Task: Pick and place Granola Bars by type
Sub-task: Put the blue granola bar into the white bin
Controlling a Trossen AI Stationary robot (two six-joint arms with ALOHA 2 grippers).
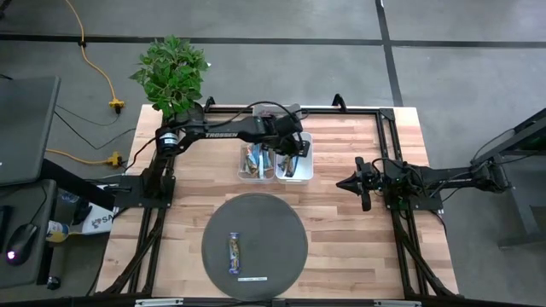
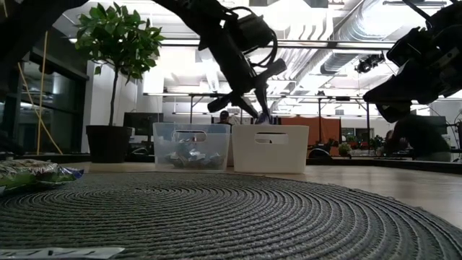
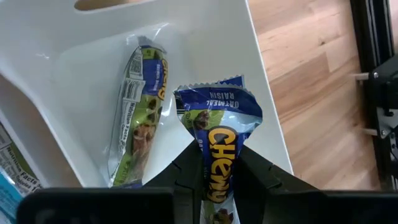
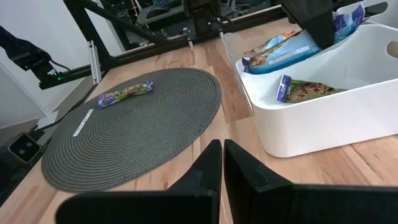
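Two fingers of the left gripper (image 3: 217, 180) are pinching a blue bar (image 3: 221, 134) — its fingers are closed on the wrapper's lower part, and the bar is sticking up between them. The gripper is hanging over the white bin (image 1: 295, 162), and the left arm (image 1: 222, 130) is reaching across the back of the table (image 1: 358, 247) from the plant (image 1: 173, 72) side. One green bar (image 3: 140, 112) is lying inside that bin, just beside the held one. More bars are sitting in the clear bin (image 1: 254, 161) next to it. Another bar (image 1: 234, 252) is lying on the round grey mat (image 1: 281, 223), near a thin white strip (image 1: 252, 279). The right gripper (image 1: 357, 182) is waiting at the table's right side — its fingers are pressed together, holding nothing, well apart from the bins.
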